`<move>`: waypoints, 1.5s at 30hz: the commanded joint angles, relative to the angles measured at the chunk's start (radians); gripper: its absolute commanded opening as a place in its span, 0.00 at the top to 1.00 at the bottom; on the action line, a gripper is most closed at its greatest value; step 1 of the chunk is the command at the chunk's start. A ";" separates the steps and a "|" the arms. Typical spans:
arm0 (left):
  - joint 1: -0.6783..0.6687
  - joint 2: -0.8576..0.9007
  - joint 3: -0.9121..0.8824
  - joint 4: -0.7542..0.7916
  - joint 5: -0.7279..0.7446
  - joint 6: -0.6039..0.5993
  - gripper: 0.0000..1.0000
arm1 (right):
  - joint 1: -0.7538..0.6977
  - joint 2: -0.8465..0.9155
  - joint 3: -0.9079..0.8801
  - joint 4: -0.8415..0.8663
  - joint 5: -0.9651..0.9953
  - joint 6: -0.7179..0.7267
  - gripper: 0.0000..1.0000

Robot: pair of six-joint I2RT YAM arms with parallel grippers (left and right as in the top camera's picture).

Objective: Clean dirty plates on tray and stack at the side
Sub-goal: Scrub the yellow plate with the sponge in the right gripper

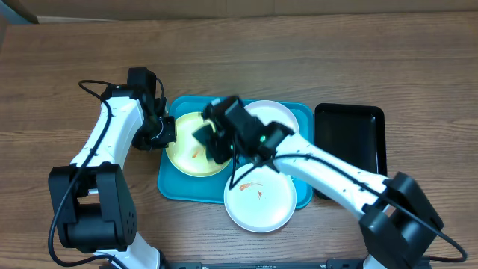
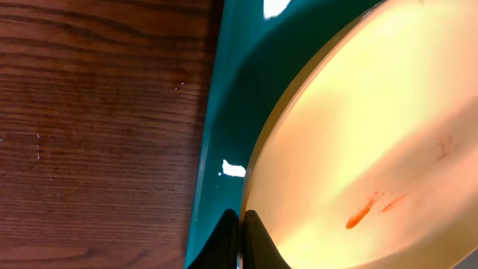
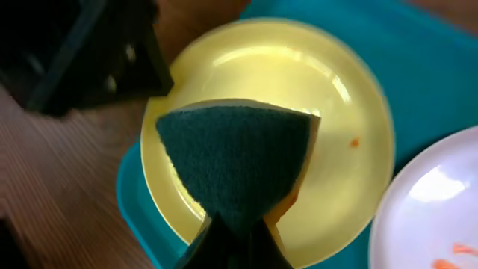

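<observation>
Nearest the right wrist camera, a wedge-shaped sponge (image 3: 235, 161) fills the middle of the view, its dark green scouring face outward and yellow foam showing along its edges. The right gripper (image 3: 233, 237) holds it, its two black fingers clamped narrow on the sponge's lower tip. The sponge hangs over the pale yellow-green round shallow plate (image 3: 336, 112). Whether it touches the plate's surface cannot be told. A small orange speck sits on the plate to the right of the sponge.

That yellow-green plate lies in the left half of the large turquoise-blue rectangular plastic tray (image 1: 168, 183), which has rounded corners and a raised rim. The left gripper (image 2: 240, 228) is at the plate's left rim. Its fingers are drawn almost together and the plate's thin edge runs into the slit between them, so it pinches the rim. The left wrist view shows orange streaks on the plate near this grip. The tray's wall is just beside the rim, and the brown wood-grain table (image 2: 89, 112) lies beyond it.

Seen from overhead, two more round plates share the tray. The far white plate (image 1: 280, 113) lies in the tray's far right corner, partly hidden under the right arm. The near white plate (image 1: 261, 200) has orange-red smears at its middle and lies at the near right, overhanging the tray's near rim. A smaller black rectangular tray (image 1: 351, 142) lies on the table just beside the turquoise tray's right edge.
</observation>
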 commanded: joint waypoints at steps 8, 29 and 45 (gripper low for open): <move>-0.010 -0.010 0.000 0.002 0.015 0.012 0.96 | 0.002 0.045 0.071 -0.020 -0.054 0.032 0.97; -0.021 -0.010 0.000 0.001 0.021 0.008 0.96 | 0.064 0.272 0.071 0.077 -0.087 0.034 0.96; -0.021 -0.010 0.000 -0.027 -0.040 0.009 0.96 | -0.056 0.286 0.081 0.051 0.042 0.032 0.96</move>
